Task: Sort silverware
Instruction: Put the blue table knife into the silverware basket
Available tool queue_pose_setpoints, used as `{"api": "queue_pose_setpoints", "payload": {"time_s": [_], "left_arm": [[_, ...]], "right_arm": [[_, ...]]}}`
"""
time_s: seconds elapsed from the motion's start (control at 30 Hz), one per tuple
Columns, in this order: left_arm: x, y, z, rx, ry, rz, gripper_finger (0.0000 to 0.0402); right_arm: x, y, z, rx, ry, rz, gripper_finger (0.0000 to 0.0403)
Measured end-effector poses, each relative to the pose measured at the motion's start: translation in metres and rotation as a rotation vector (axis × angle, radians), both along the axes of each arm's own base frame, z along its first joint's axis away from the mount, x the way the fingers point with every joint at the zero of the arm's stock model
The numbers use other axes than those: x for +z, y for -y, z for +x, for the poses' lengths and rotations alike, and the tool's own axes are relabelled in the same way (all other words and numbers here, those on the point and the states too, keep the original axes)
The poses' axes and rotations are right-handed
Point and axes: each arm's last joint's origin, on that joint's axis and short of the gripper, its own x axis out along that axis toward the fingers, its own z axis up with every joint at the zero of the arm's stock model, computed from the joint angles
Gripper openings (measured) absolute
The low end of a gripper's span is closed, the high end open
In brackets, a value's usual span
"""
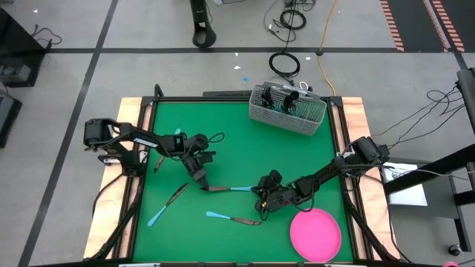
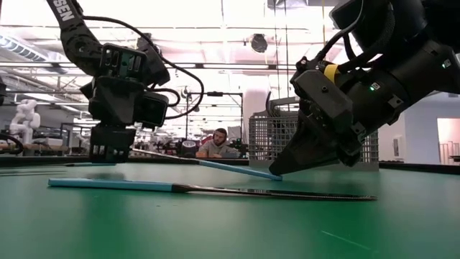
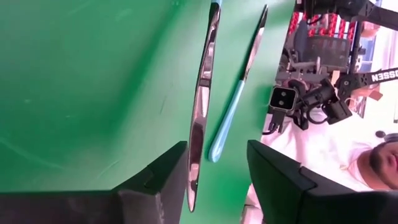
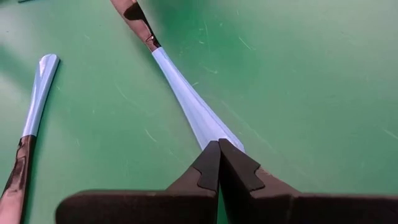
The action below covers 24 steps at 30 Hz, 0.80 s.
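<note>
A grey wire-mesh caddy stands at the green table's far edge. A pink plate lies near the front right corner. Beyond the table a person is apparently seated.

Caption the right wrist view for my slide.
Right gripper shut and resting on a utensil's light blue handle on green table.

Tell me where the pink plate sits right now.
In the high view the pink plate lies at the table's near right corner, just beside the right gripper and apart from the silverware.

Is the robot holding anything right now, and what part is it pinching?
No. The right gripper is shut and rests on one piece of silverware at the tip of its light blue handle. The left gripper is open around its dark metal end, not gripping.
</note>
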Motion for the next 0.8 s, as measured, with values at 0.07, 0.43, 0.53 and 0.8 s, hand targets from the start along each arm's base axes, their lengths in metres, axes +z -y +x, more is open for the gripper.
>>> {"api": "queue_pose_setpoints", "payload": {"time_s": [0.07,0.43,0.53,0.8], "left_arm": [[0.0,0.0,0.0,-0.002,0.001,-0.001,0.0152],[0.0005,0.0004,-0.0002,-0.018,0.011,-0.013,0.0018],[0.0009,0.0006,-0.0001,-0.024,0.016,-0.022,0.0005],[0.0019,-0.0008,0.0006,-0.02,0.025,-0.027,0.0003]], "right_arm": [[0.0,0.0,0.0,0.0,0.0,0.0,0.0],[0.0,0.0001,0.0,-0.001,0.0,-0.001,0.0],[0.0,0.0001,0.0,-0.002,0.001,-0.002,0.0],[0.0007,0.0005,0.0005,-0.013,0.019,-0.029,0.0]]}}
